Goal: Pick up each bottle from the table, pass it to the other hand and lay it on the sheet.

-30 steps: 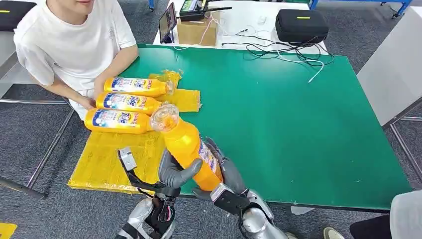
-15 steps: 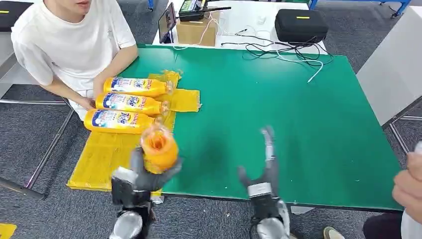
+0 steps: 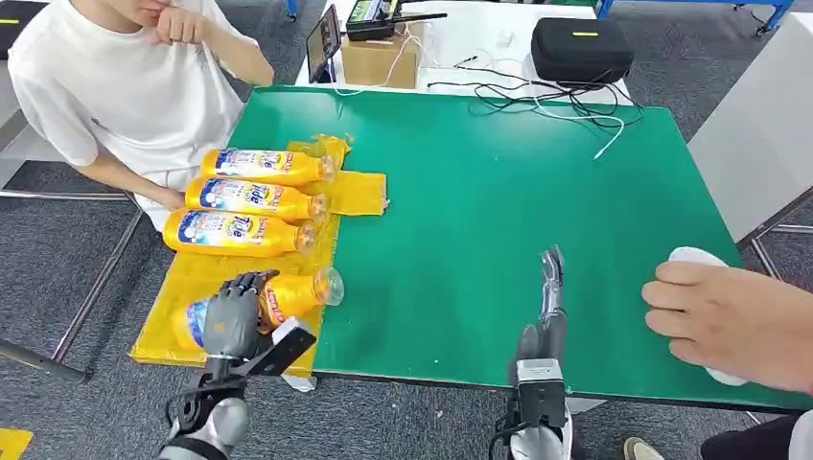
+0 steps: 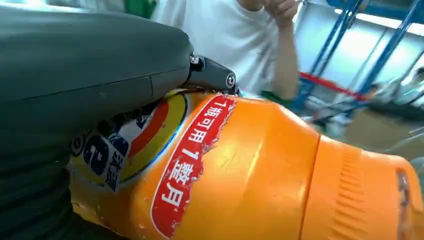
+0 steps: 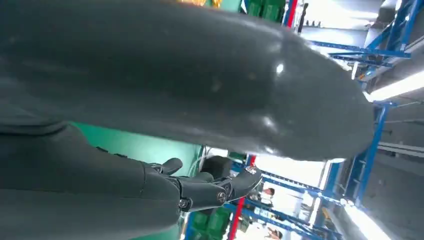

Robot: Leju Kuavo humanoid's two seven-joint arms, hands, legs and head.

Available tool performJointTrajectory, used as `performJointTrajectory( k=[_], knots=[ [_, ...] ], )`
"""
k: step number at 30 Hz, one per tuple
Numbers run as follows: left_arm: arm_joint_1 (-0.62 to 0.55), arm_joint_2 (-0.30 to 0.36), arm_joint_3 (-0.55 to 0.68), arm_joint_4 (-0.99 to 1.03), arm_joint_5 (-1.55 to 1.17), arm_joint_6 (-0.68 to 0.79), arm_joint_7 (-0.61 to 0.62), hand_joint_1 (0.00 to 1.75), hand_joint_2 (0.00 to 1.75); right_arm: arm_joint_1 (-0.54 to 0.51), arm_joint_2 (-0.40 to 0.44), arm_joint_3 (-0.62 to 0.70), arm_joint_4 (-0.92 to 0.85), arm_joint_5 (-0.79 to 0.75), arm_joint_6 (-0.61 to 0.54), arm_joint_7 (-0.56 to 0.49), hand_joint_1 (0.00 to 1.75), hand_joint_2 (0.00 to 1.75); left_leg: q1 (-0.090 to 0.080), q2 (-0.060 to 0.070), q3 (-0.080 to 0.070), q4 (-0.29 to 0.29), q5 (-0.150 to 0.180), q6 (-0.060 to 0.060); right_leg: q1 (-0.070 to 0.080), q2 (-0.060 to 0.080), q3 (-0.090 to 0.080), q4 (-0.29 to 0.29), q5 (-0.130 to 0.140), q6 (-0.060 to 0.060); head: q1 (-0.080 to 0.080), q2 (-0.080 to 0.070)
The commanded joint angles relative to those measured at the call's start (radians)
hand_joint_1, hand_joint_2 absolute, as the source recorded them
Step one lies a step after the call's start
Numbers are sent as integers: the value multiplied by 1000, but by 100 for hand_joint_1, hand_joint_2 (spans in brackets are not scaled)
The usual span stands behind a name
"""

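Left robot hand (image 3: 233,311) wrapped around orange bottle (image 3: 288,295), held just above yellow sheet (image 3: 197,287) near three others (image 3: 254,199). Right robot hand (image 3: 546,307) spread, holding nothing, over green counter (image 3: 499,192).

Grey carpet (image 3: 58,278) covers the floor around the green-topped desk (image 3: 499,201). Behind it stands a white table (image 3: 479,43) carrying a cardboard box (image 3: 381,59), a black case (image 3: 580,48) and tangled cables (image 3: 537,96). Blue metal racking (image 4: 370,65) rises behind under bright ceiling strip lights (image 5: 395,87).
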Motion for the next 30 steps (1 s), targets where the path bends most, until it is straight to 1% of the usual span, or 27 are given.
performJointTrajectory(
  k=[1, 3, 4, 6, 8, 9, 11, 12, 13, 14, 15, 16, 17, 18, 19, 20, 23, 24, 25, 26, 27, 29, 30],
  knots=[
    [-295, 71, 30, 540, -94, -30, 55, 175, 175, -66, 32, -16, 126, -23, 41, -1, 0, 0, 1, -1, 3, -2, 1, -1, 1, -1, 3, -1, 0, -2, 0, 0],
    [-299, 80, 26, 571, -112, -25, 62, 175, 175, -64, 35, -15, 138, -22, 37, -5, 0, 0, 1, 1, 3, -1, 0, -1, 1, 1, 3, -1, 1, -2, 0, 0],
    [-311, 88, 19, 612, -139, -40, 85, 175, 175, -67, 36, -12, 154, -22, 37, -10, 0, 0, 2, 2, 5, -1, 0, -2, 2, 2, 5, -1, 1, -3, 0, 0],
    [-321, 98, 0, 652, -185, -33, 103, 175, 175, -71, 40, -12, 172, -27, 33, -23, 0, 0, 2, 2, 6, -2, 0, -2, 2, 2, 6, -2, 0, -3, 0, 0],
    [-329, 95, 11, 678, -176, -61, 106, 175, 175, -72, 44, -15, 179, -36, 33, -26, 0, 0, 1, 1, 7, -2, 0, -2, 1, 1, 8, -2, 0, -3, 0, 0],
    [-336, 83, 38, 692, -142, -103, 109, 155, 175, -72, 46, -17, 182, -38, 31, -27, 0, 0, 1, 2, 6, -2, 0, -2, 1, 2, 6, -1, 1, -2, 0, 0],
    [-344, 61, 72, 685, -92, -180, 105, 155, 175, -67, 47, -23, 177, -40, 31, -27, 0, 0, 1, 2, 7, -2, 0, -2, 1, 2, 7, -1, 1, -2, 0, 0],
    [-345, 53, 85, 678, -68, -229, 108, 86, 175, -65, 47, -27, 174, -41, 31, -26, 0, 0, 2, 1, 7, -1, 0, -2, 2, 1, 8, -1, 1, -3, 0, 0],
    [-345, 38, 108, 664, -12, -338, 120, 58, 175, -63, 51, -36, 164, -42, 31, -24, 0, 0, 2, 1, 9, -2, 1, -3, 2, 1, 9, -1, 1, -3, 0, 0],
    [-337, 33, 103, 638, -7, -364, 130, 52, 175, -61, 53, -41, 153, -41, 29, -19, 0, 0, 1, -3, 10, -2, 1, -2, 1, -2, 11, -1, 0, -2, 0, 0],
    [-333, 28, 101, 627, 2, -391, 134, 17, 175, -59, 54, -43, 148, -41, 28, -17, 0, 0, 1, -5, 10, -1, 2, -3, 2, -3, 11, 0, 0, -3, 0, 0],
    [-318, 21, 102, 589, 53, -463, 117, 9, 175, -55, 53, -47, 137, -38, 28, -9, 0, 0, 0, -5, 13, -2, 1, -2, 1, -3, 14, -1, -2, -1, 0, 0],
    [-314, 21, 98, 578, 64, -475, 114, 7, 175, -55, 53, -47, 136, -38, 28, -9, 0, 0, 1, -2, 13, -2, 2, -3, 1, -1, 14, -1, 0, -3, 0, 0],
    [-296, 21, 71, 540, 103, -524, 90, 0, 175, -51, 50, -49, 132, -36, 30, -7, 0, 0, 2, -1, 13, -3, 3, -4, 2, 0, 14, -2, 1, -3, 0, 0],
    [-295, 19, 70, 540, 103, -525, 90, 0, 175, -50, 50, -49, 132, -36, 30, -7, 0, 0, 0, -1, 18, -4, 0, -4, 0, 0, 18, -2, 0, -3, 0, 0],
    [-295, 19, 70, 540, 103, -525, 90, 0, 175, -50, 50, -49, 132, -36, 30, -7, 0, 0, 1, 1, 17, -4, 0, -4, 1, 1, 17, -2, 2, -5, 0, 0],
    [-258, 15, 26, 479, 136, -570, 95, 0, 175, -37, 49, -51, 115, -34, 30, -8, 0, 0, 1, -4, 19, -4, 2, -5, 1, -3, 19, -2, 1, -5, 0, 0],
    [-242, 21, -12, 448, 136, -593, 94, 0, 175, -33, 49, -52, 105, -31, 27, -7, 0, 0, 1, -4, 22, -4, 3, -3, 1, -3, 19, -2, 0, -4, 0, 0],
    [-224, 32, -83, 407, 118, -610, 83, 0, 175, -29, 48, -52, 97, -30, 25, -7, 0, 0, 0, -6, 24, -3, 2, -3, 0, -5, 18, -1, -2, -3, 0, 0],
    [-219, 30, -97, 397, 119, -613, 90, 0, 175, -29, 47, -53, 94, -29, 25, -7, 0, 0, 0, -8, 23, -3, 3, -3, 0, -6, 15, -2, -2, -2, 0, 0],
    [-218, 27, -99, 396, 119, -613, 94, 0, 175, -30, 47, -53, 94, -29, 25, -7, 0, 0, -1, -10, 28, -3, 0, -2, -1, -8, 20, -1, -5, -1, 0, 0],
    [-218, 27, -99, 396, 119, -613, 94, 0, 175, -30, 47, -53, 94, -29, 25, -7, 0, 0, 0, -9, 23, -4, 2, -3, -1, -7, 16, -3, -3, -1, 0, 0],
    [-219, 28, -99, 395, 119, -613, 94, 0, 175, -30, 47, -53, 95, -29, 25, -7, 0, 0, -2, -13, 27, -3, 1, -2, -2, -10, 20, -2, -5, 0, 0, 0]
  ],
)
